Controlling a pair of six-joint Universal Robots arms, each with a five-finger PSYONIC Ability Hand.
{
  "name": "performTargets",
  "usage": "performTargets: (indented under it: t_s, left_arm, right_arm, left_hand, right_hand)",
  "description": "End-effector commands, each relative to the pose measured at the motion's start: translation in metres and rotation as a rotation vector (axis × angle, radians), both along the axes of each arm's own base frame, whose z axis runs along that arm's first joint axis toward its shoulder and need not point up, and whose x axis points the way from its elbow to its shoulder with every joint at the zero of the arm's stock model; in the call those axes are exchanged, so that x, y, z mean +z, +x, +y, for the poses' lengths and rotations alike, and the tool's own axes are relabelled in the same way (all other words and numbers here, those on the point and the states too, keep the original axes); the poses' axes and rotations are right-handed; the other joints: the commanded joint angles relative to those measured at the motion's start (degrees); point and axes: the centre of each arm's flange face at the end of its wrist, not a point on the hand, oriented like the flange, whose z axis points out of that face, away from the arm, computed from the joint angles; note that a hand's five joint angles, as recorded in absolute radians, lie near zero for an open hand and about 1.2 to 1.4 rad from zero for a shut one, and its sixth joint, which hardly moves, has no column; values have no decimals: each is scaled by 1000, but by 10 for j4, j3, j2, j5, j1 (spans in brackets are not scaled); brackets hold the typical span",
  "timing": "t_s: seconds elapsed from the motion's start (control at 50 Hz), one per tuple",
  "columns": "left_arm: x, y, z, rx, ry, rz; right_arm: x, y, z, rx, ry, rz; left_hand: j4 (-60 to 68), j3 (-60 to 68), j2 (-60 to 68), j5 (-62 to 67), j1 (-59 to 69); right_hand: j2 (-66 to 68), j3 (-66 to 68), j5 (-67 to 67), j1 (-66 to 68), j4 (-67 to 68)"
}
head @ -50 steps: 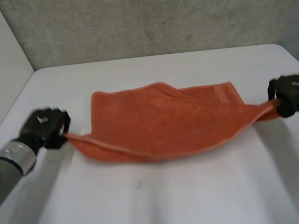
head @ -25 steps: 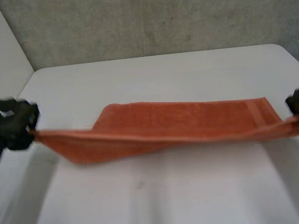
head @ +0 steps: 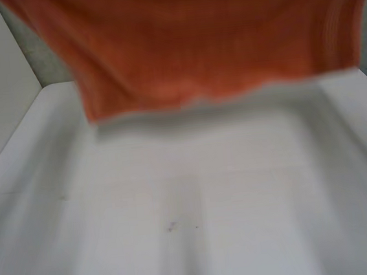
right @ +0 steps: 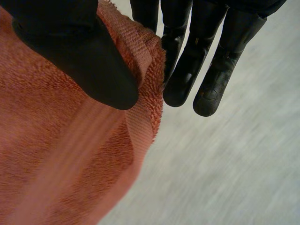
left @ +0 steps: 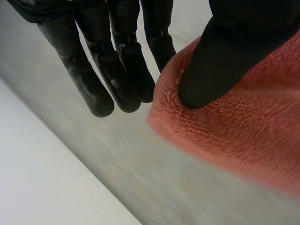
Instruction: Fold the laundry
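While the left hand (left: 126, 65) pointed somewhat upward with its free fingers (left: 89, 79) straight and close together, its thumb (left: 220, 65) pressed into the orange towel (left: 243, 136), pinching a corner of it. That corner wrapped round beside the free fingers, and the finger behind the cloth was hidden, so the pinch read as thumb against a covered finger. The terry pile bulged round the thumb tip.

The right hand (right: 197, 61) had the same pose: free fingers straight and side by side, with the thumb (right: 79, 56) clamped on the towel's other corner. Just under that thumb the towel's flat woven border band and hemmed edge ran down, touching the nearest free finger.

From the head view the towel (head: 200, 38) hung spread wide between the two held corners, raised off the white table (head: 196, 201). Its lower edge was roughly level, hanging free with a shadow on the table below it. One side edge sloped inward toward the bottom. A paler stripe band showed down the side nearer the right hand. The cloth looked flat with soft vertical ripples. I could not tell whether it hung single or doubled. Motion blur softened the hem.
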Motion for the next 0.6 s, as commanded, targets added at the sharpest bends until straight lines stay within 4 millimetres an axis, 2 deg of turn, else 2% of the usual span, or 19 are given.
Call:
performTargets:
  t_s: [0.02,0.06,0.08,0.1,0.12,0.14,0.18,0.2,0.26,0.28,0.32,0.34,0.36,0.4,0.42,0.46,0.48,0.5,0.6]
  left_arm:
    - [0,10,10,-45,-54,95]
    - [-25,10,8,-43,17,81]
    - [-57,12,6,-34,106,66]
    - [-67,14,5,-28,133,61]
    - [-77,15,5,-25,159,58]
    - [-97,19,4,-15,215,51]
    - [-108,20,4,-12,240,47]
    - [-143,20,7,-26,326,25]
    - [-180,17,12,-53,412,-1]
    - [-180,17,12,-53,413,-1]
    - [-216,15,21,-86,493,-26]
    - [-232,14,25,-95,531,-35]
    - [-237,15,27,-97,544,-39]
    - [-241,14,29,-100,555,-41]
    - [-249,15,31,-99,576,-45]
    - [-250,15,32,-99,579,-45]
    - [-250,16,32,-98,580,-45]
    - [-248,17,33,-96,576,-44]
    - [-243,18,33,-91,569,-40]
  right_arm:
    - [1,-1,27,82,-19,-52]
    - [-36,6,23,128,116,-15]
    - [-36,6,23,128,116,-15]
    - [-57,8,22,150,186,2]
    - [-57,8,22,151,187,2]
    - [-95,11,18,172,307,28]
    - [-131,14,15,178,408,52]
    - [-131,14,15,178,409,53]
    - [-179,14,12,174,544,85]
    - [-179,14,12,174,544,85]
    - [-218,13,15,169,656,103]
    - [-226,13,16,169,681,105]
    - [-226,13,16,169,681,105]
    - [-260,11,23,177,788,110]
    - [-266,11,24,177,805,111]
    - [-272,10,26,177,823,112]
    - [-281,9,29,176,854,114]
    - [-283,9,31,174,865,114]
    - [-290,6,39,170,887,114]
  left_hand:
    - [115,117,112,151,144]
    - [115,117,112,151,144]
    - [115,117,112,151,144]
    - [115,117,112,151,144]
    - [115,117,112,151,144]
    - [115,117,112,151,144]
    - [115,117,112,151,144]
    - [115,117,112,151,144]
    - [115,117,112,151,144]
    - [115,117,112,151,144]
    - [115,117,112,151,144]
    - [115,117,112,151,144]
    - [115,117,112,151,144]
    - [115,117,112,151,144]
    - [115,117,112,151,144]
    - [115,117,112,151,144]
    - [115,117,112,151,144]
    - [115,117,112,151,144]
    - [115,117,112,151,144]
  right_hand:
    - [128,121,138,259,116]
    - [128,121,138,259,116]
    - [128,121,138,259,116]
    - [128,121,138,259,116]
    - [128,121,138,259,116]
    - [128,121,138,259,116]
    - [128,121,138,259,116]
    - [128,121,138,259,116]
    - [128,121,138,259,116]
    - [128,121,138,259,116]
    - [128,121,138,259,116]
    - [128,121,138,259,116]
    - [128,121,138,259,116]
    - [58,52,69,189,47]
    - [29,23,40,160,18]
    - [-1,-7,10,130,-12]
    - [-128,-134,-117,3,-139]
    - [-167,-174,-157,-36,-179]
    - [-284,-290,-273,-153,-295]
